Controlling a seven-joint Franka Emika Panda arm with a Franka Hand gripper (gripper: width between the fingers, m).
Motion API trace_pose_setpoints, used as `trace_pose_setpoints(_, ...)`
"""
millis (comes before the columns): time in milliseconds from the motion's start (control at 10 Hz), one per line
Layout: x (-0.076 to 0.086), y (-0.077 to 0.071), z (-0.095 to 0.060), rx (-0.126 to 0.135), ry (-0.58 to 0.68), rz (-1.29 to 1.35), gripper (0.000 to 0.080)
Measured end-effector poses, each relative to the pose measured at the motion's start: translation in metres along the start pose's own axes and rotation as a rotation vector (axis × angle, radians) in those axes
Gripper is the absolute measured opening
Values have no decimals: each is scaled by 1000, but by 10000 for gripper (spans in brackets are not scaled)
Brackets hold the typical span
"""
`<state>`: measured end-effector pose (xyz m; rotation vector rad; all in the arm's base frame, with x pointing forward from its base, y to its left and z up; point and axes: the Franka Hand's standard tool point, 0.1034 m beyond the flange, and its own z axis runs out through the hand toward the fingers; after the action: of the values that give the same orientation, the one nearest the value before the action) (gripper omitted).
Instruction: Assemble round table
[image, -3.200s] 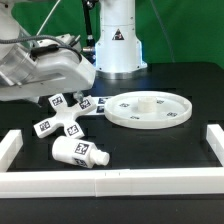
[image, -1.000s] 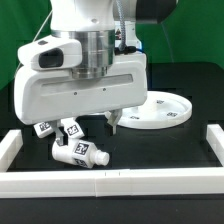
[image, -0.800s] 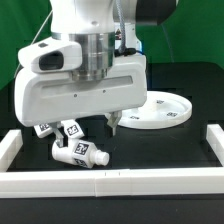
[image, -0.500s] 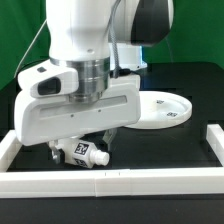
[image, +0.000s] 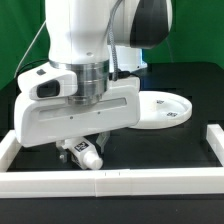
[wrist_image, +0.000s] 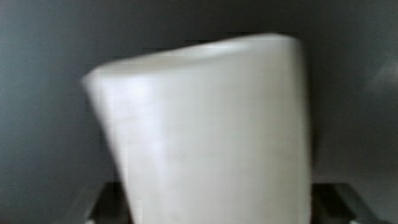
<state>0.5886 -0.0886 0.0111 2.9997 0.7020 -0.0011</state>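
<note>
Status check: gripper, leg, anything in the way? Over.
Gripper low over the leg, jaws still open and closing. Leg lying on its side. Disc apart, on the exterior view's right; nothing seen in the way.

The arm (image: 85, 40) hides part of the leg (image: 86, 153) and disc (image: 166, 108).

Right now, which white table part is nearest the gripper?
The short cylindrical leg, lying on its side beneath the arm and filling the wrist view; the round disc lies apart toward the exterior view's right.
</note>
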Motion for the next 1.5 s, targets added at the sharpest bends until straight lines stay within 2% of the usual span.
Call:
trace_pose_setpoints(200,-2,2,0,-1,-1,-14,399)
trace_pose_setpoints(300,-11,10,0,-2,-7,-14,399)
trace_pose_setpoints(600,-52,29,3,-12,-10,-23,399)
trace_pose_setpoints(700,-59,35,4,-12,-11,-22,400)
trace_pose_setpoints(1000,-50,31,3,-28,7,-14,401)
trace_pose_setpoints(1200,-50,31,3,-27,6,-15,402)
trace_pose_setpoints(1300,-50,31,3,-26,5,-14,574)
trace_pose_setpoints(1400,-46,26,-8,-5,-9,6,626)
trace_pose_setpoints(1500,-40,21,-26,2,-3,10,626)
